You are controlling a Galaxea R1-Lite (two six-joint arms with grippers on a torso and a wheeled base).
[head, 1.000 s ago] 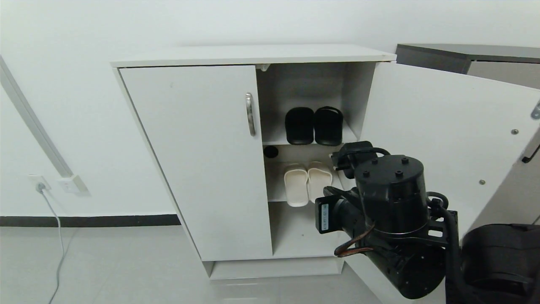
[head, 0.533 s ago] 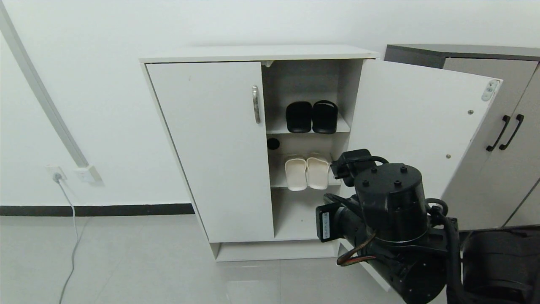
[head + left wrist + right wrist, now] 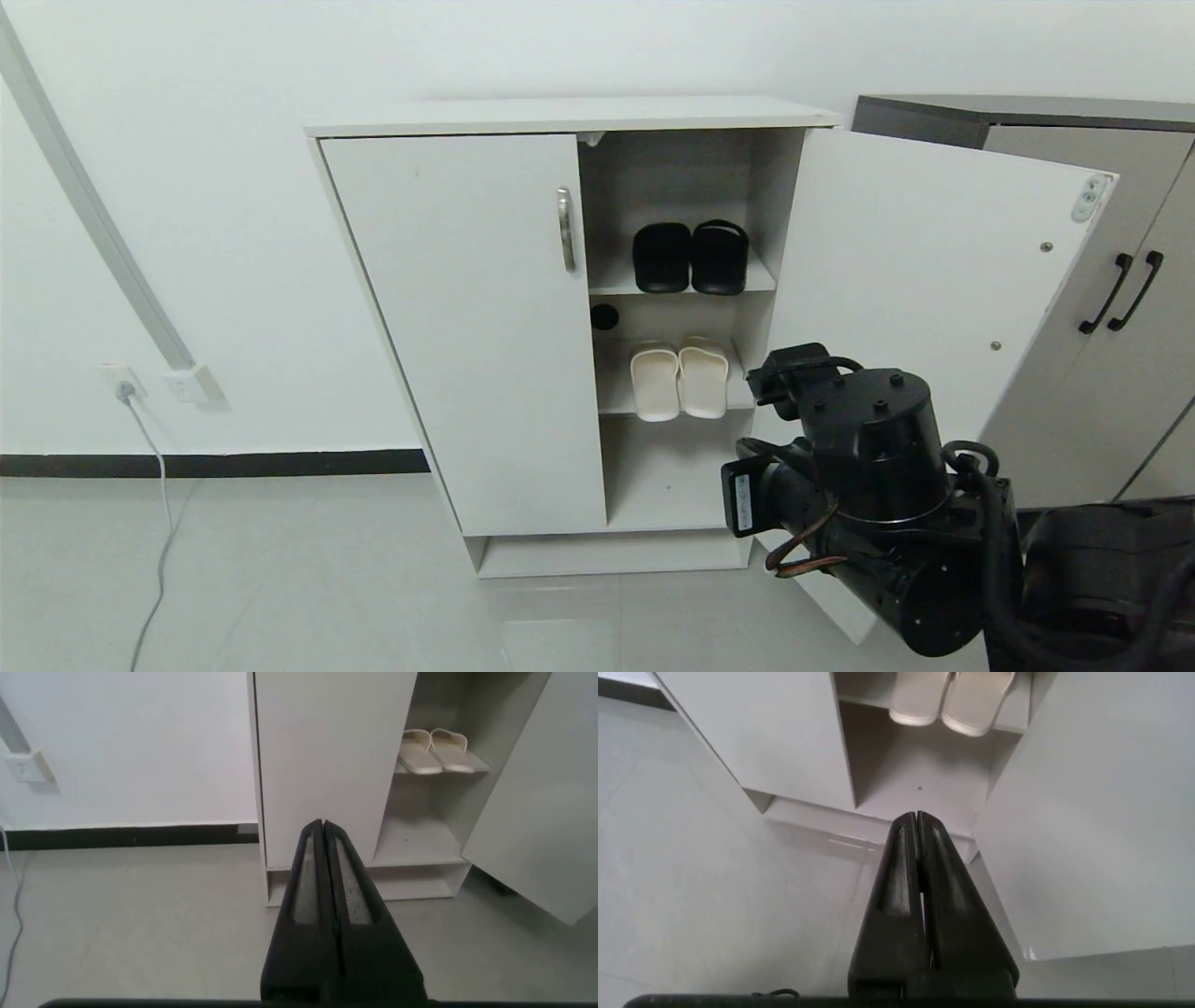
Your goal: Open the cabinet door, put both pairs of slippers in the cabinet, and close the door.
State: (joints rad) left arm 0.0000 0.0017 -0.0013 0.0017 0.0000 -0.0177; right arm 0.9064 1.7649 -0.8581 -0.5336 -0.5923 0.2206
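Observation:
The white cabinet [image 3: 467, 327] stands against the wall, its left door shut and its right door [image 3: 934, 271] swung wide open. A black pair of slippers [image 3: 691, 259] rests on the upper shelf, and a white pair of slippers [image 3: 679, 381] on the middle shelf. The bottom shelf is bare. My right arm [image 3: 868, 467] hangs low in front of the open door's inner face. My right gripper [image 3: 918, 821] is shut on nothing above the floor, pointing at the cabinet's base below the white slippers [image 3: 952, 691]. My left gripper [image 3: 322, 826] is shut and empty, well back from the cabinet.
A grey cabinet [image 3: 1102, 373] with black handles stands just behind the open door. A wall socket [image 3: 117, 387] with a cable hanging to the floor sits at the left. Bare tiled floor [image 3: 280, 579] lies before the cabinet.
The head camera has drawn back from the cabinet, so more of the open door and grey cabinet shows. My right arm has sunk a little and shifted right.

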